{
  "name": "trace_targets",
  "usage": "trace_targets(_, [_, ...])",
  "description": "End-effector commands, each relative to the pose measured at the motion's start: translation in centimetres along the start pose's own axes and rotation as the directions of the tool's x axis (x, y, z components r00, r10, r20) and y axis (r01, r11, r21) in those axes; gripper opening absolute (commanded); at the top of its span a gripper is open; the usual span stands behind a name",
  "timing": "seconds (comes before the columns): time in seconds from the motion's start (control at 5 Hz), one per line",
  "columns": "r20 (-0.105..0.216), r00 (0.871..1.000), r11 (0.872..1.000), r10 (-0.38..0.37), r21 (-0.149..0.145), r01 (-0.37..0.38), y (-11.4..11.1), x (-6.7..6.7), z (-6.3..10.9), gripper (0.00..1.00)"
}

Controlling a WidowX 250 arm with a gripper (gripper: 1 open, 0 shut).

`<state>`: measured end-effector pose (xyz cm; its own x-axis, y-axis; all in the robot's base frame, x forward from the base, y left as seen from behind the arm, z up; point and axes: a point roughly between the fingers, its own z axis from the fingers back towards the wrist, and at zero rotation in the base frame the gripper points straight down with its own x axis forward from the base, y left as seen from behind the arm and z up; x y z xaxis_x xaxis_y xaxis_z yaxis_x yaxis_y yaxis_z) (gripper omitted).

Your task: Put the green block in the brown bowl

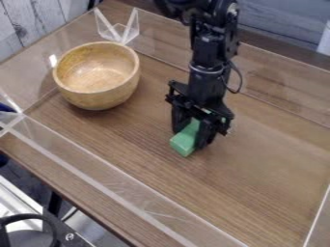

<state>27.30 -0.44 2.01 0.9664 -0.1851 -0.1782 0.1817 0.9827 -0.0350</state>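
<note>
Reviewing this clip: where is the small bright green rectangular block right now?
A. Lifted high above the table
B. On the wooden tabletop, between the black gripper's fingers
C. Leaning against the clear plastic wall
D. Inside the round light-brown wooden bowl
B: the small bright green rectangular block sits on the wooden tabletop with the black gripper shut on it, well right of the round light-brown wooden bowl, which holds nothing.

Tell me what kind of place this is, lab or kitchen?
Most likely a lab test bench, not a kitchen: a wooden table fenced by clear plastic walls, one black robot arm, and only props on it, a green block and a brown bowl.
</note>
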Motion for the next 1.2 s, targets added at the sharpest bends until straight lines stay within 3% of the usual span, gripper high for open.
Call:
trace_targets(0.0, [0.032, 0.999, 0.999, -0.036, -0.001, 0.036, -0.4, 1.0, 0.7, 0.00])
trace_targets(1.0, [0.000, 0.995, 0.994, -0.102, -0.033, 0.102, -1.6, 0.9, 0.4, 0.00])
